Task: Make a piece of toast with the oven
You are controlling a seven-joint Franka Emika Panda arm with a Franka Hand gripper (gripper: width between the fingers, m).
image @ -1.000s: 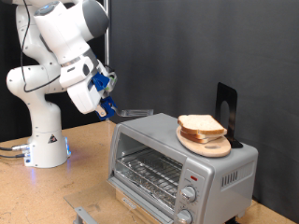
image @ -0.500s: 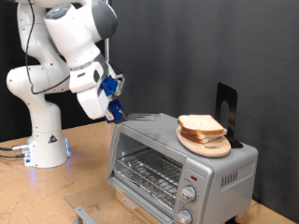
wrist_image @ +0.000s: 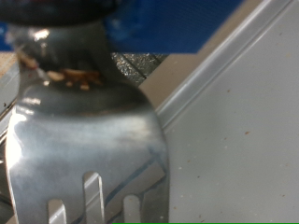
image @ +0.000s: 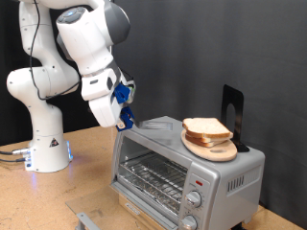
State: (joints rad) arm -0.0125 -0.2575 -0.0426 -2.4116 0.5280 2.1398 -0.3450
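Two slices of toast [image: 206, 127] lie on a round wooden plate [image: 213, 149] on top of the silver oven [image: 225, 171], at the exterior view's right. The oven's wire rack [image: 153, 174] shows inside, and its door [image: 91, 219] looks folded down in front. My gripper [image: 125, 108], with blue fingers, is shut on a slotted metal spatula [image: 152, 123] and holds it over the oven's top left corner, left of the toast and apart from it. In the wrist view the spatula [wrist_image: 89, 140] fills the picture above the oven's grey top [wrist_image: 243, 140]; the toast is out of that view.
A black upright stand [image: 233, 109] rises behind the plate on the oven. The arm's white base [image: 46, 149] stands on the wooden table [image: 58, 196] at the exterior view's left. Two round knobs [image: 192, 209] sit on the oven's front right.
The arm has moved slightly to the exterior view's right, keeping the spatula over the oven's top left corner. The toast and plate have not moved.
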